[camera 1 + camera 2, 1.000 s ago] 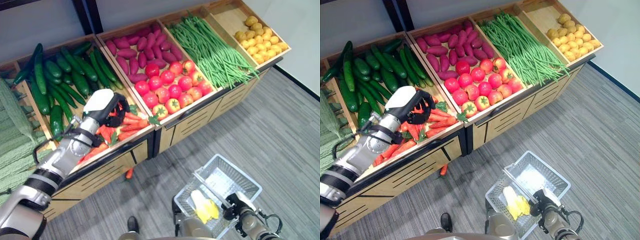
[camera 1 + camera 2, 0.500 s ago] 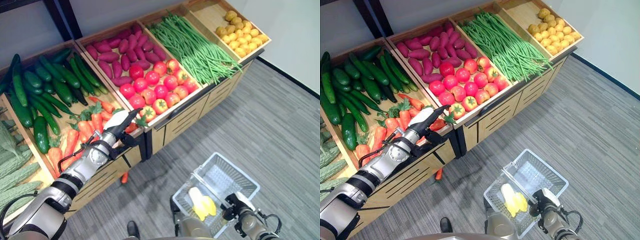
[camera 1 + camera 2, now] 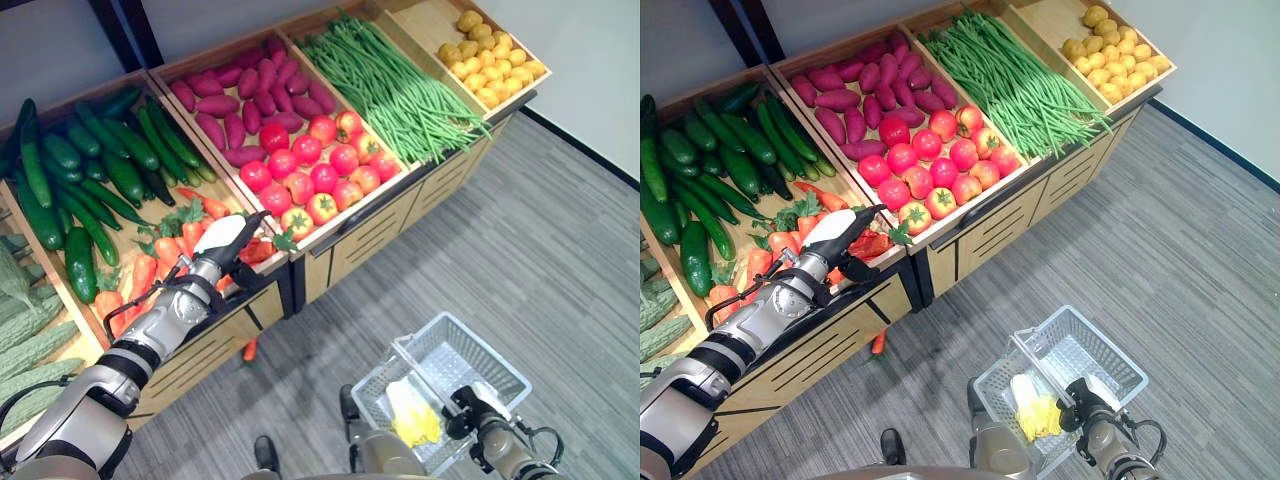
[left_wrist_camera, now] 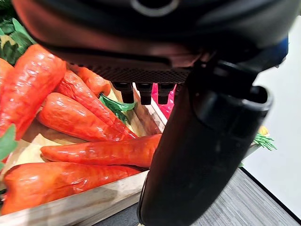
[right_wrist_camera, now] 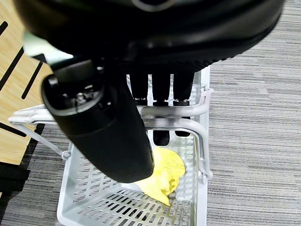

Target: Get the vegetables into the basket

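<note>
The left hand (image 3: 222, 240) grips none of the carrots (image 4: 89, 155): its fingers are spread wide open, right over the carrot bin. The pale green gourds (image 3: 30, 345) beside the carrots are cut off by the frame edge. In the basket (image 5: 127, 207), the right hand (image 5: 108, 117) covers pt of the yellow veg (image 5: 164, 174), so what it is stays unclear, & the fallen carrot (image 3: 251, 349) on the floor below the bin is partly hidden by the stand.

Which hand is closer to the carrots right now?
Left. The left hand is over the carrots at the bin's front edge; the right hand is down at the basket handle, away from them.
</note>
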Motion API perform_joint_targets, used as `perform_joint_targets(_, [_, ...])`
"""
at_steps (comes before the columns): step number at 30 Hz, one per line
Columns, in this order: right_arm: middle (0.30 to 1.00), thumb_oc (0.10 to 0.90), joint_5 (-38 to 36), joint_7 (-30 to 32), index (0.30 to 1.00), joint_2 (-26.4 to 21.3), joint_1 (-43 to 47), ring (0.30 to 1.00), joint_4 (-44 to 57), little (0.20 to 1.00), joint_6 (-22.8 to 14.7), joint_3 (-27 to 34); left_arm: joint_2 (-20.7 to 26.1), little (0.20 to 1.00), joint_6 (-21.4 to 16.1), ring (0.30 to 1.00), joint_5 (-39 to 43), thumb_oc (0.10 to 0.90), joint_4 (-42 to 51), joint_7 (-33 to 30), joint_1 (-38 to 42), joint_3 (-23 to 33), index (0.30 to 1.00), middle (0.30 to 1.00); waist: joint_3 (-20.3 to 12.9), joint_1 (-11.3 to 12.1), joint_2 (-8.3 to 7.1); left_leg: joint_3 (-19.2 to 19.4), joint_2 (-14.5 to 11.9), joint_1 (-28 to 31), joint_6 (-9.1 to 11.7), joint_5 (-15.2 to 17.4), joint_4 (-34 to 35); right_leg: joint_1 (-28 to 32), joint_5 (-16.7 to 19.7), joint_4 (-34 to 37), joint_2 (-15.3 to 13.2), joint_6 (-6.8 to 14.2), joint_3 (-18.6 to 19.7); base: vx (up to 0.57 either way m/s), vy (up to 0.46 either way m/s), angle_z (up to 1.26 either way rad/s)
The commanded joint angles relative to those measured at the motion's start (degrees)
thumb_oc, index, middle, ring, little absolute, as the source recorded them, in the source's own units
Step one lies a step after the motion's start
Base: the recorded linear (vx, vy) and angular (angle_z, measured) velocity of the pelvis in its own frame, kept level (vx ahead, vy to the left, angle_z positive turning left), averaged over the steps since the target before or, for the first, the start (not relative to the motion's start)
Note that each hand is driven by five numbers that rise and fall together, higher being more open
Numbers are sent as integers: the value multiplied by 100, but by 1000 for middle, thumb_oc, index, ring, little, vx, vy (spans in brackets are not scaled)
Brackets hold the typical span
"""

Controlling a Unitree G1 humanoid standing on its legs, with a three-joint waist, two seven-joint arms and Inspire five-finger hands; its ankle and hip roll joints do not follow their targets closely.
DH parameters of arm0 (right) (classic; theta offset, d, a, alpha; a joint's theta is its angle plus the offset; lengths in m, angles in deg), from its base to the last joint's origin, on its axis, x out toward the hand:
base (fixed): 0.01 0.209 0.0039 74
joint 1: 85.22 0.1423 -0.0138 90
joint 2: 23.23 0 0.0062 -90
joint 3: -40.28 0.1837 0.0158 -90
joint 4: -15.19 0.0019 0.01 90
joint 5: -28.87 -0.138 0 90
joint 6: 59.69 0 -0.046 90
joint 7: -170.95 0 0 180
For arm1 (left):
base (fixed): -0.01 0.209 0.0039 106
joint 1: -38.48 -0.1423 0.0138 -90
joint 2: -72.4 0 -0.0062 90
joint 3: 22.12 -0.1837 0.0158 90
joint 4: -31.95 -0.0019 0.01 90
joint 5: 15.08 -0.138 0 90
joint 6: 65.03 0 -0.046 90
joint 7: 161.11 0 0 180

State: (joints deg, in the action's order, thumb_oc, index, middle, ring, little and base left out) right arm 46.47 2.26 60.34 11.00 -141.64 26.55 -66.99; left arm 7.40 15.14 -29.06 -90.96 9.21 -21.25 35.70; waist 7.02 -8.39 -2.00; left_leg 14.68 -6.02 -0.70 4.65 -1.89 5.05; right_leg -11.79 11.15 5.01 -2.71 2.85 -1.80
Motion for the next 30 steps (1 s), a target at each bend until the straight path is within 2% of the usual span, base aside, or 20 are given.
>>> perform_joint_targets(1, [300, 400, -85, 263, 300, -383, 181, 300, -16, 300, -186, -85, 230, 300, -268, 300, -61, 400, -88, -372, 916, 198, 300, 300, -159, 40, -130, -428, -382, 62, 282, 94, -5, 146, -132, -1, -609, 814, -112, 0, 0, 0])
perform_joint_targets(16, [300, 400, -37, 243, 300, -340, 113, 300, -93, 300, -180, -41, 46, 300, -286, 300, -50, 400, -146, -295, 488, 336, 300, 300, -172, 69, -138, -432, -373, 161, 269, 143, -5, 262, -168, -1, -621, 795, -129, 0, 0, 0])
perform_joint_targets(23, [300, 400, -22, 258, 300, -365, 40, 300, -61, 300, -182, -17, 347, 300, -317, 300, -69, 400, 246, -546, 784, 524, 300, 300, -303, 100, -146, -459, -359, 244, 270, 173, -5, 402, -200, -1, -641, 801, -186, 0, 0, 0])
perform_joint_targets(30, [300, 400, 23, 241, 300, -313, -4, 300, -34, 300, -194, -69, 666, 300, -409, 300, -183, 400, 1116, -842, 940, 776, 300, 300, -391, 157, -162, -523, -339, 285, 265, 200, -5, 510, -223, -1, -684, 809, -280, 0, 3, 6])
